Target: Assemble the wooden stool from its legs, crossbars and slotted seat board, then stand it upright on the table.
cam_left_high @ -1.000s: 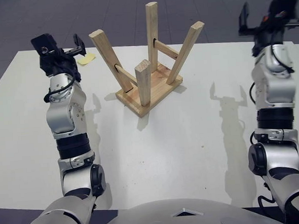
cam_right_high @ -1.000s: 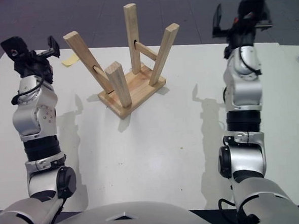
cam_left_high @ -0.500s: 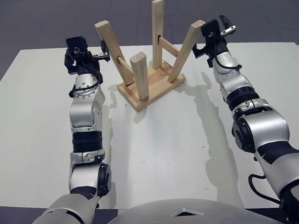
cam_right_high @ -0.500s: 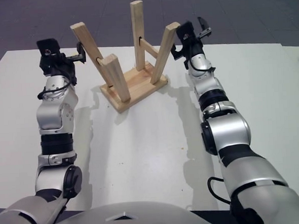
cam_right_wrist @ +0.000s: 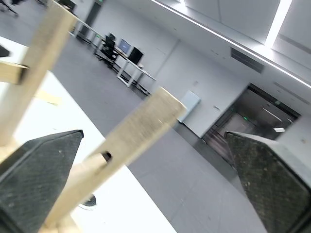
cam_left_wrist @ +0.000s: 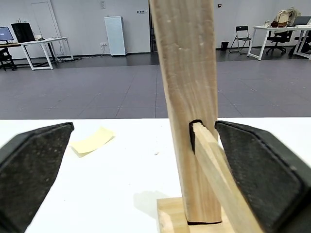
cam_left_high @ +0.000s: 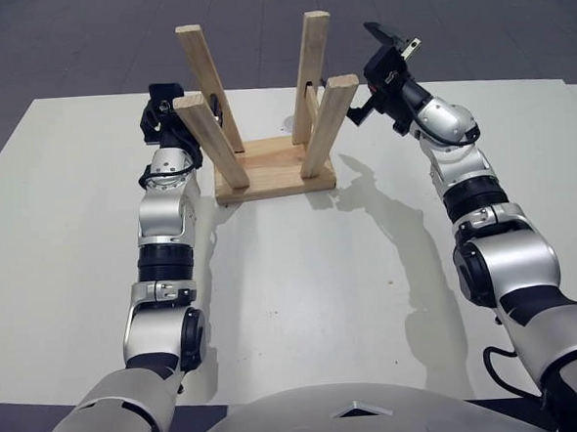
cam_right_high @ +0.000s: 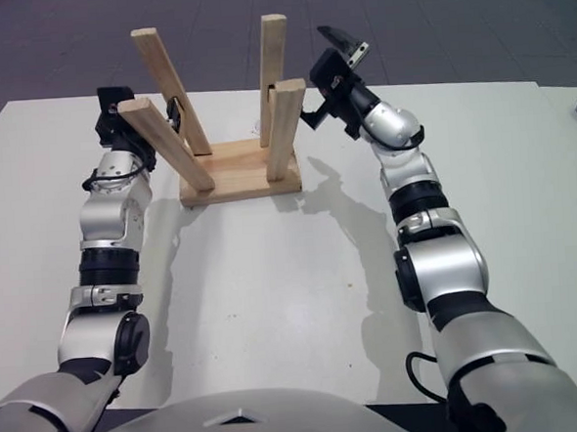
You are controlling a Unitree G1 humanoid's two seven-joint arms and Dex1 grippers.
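The wooden stool stands upside down on the white table (cam_left_high: 274, 305), with its seat board (cam_left_high: 271, 170) flat and its legs pointing up. My left gripper (cam_left_wrist: 146, 167) is open around a left-side leg (cam_left_wrist: 187, 97), where a crossbar (cam_left_wrist: 218, 184) enters its slot; the left pad (cam_left_wrist: 29, 170) stays clear of the wood. My right gripper (cam_left_high: 370, 70) is open at the top of the far right leg (cam_left_high: 324, 126), and that leg (cam_right_wrist: 121, 141) lies between its pads without touching them. The near legs rise in front.
A yellow paper slip (cam_left_wrist: 92, 141) lies on the table behind the stool. The table's near half is bare white surface, with the far edge close behind the stool. Beyond it is dark floor with office desks and chairs far off.
Both arms swung in from the table's sides to the stool's legs. The stool turned from a diagonal stance to sit square with the table edge.
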